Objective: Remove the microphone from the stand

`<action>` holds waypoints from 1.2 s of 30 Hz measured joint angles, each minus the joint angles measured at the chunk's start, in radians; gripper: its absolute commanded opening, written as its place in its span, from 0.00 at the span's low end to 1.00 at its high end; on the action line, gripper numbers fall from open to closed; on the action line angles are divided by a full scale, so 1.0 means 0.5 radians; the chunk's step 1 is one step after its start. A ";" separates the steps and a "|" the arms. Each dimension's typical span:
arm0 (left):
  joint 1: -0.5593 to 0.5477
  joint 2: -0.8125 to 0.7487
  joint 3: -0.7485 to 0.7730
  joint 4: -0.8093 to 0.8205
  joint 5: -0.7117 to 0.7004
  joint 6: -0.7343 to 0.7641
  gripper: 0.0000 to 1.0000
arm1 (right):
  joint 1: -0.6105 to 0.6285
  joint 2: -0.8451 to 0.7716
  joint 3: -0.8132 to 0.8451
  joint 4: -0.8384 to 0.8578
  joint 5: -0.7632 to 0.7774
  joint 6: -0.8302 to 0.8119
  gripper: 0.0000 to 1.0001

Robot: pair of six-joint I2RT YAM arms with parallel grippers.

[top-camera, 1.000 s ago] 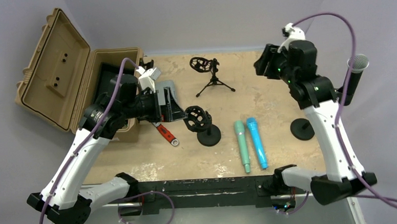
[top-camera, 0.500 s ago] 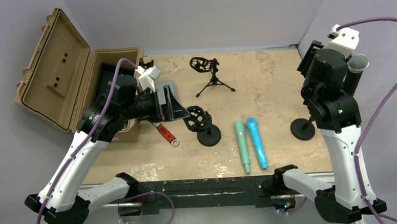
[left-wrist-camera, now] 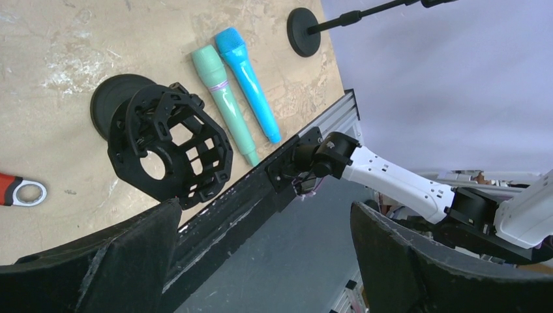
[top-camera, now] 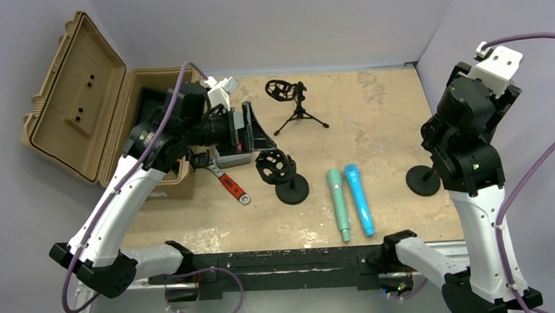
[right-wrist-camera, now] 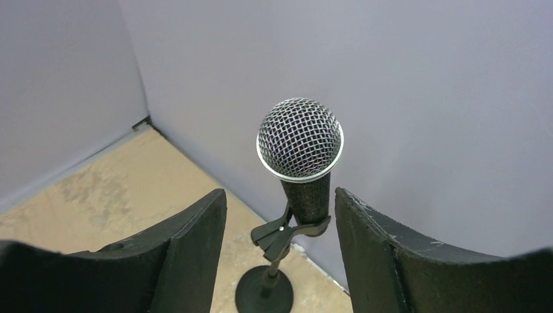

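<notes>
The microphone [right-wrist-camera: 300, 138] has a silver mesh head and a black body. It stands upright in the clip [right-wrist-camera: 287, 231] of a black stand with a round base [right-wrist-camera: 264, 292], close to the right wall. My right gripper [right-wrist-camera: 279, 194] is open, its fingers [right-wrist-camera: 189, 254] on either side of the microphone's body and clear of it. In the top view the raised right arm [top-camera: 473, 110] hides the microphone; only the stand's base [top-camera: 423, 180] shows. My left gripper [top-camera: 259, 132] is open and empty, above and behind a shock-mount stand [top-camera: 279, 167].
A green microphone [top-camera: 339, 203] and a blue microphone [top-camera: 358, 199] lie side by side near the front. A red wrench [top-camera: 232, 187] lies left of the shock-mount stand. A tripod stand [top-camera: 297, 105] is at the back. An open tan case [top-camera: 77, 81] sits at the left.
My right arm has swung right and up to the microphone, now covering it in the top view. My left gripper has lifted back from the shock-mount stand.
</notes>
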 measured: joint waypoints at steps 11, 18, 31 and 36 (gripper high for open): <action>-0.001 0.242 0.401 -0.277 0.022 0.225 0.98 | -0.002 -0.030 -0.259 0.446 0.261 -0.343 0.90; -0.001 0.249 0.420 -0.372 0.033 0.323 0.98 | -0.184 0.029 -0.382 0.725 0.266 -0.517 0.96; -0.001 0.246 0.420 -0.482 0.032 0.475 0.99 | -0.357 0.258 -0.382 0.945 0.213 -0.549 0.92; -0.001 0.222 0.420 -0.512 0.024 0.506 0.99 | -0.395 0.356 -0.382 0.983 0.212 -0.552 0.86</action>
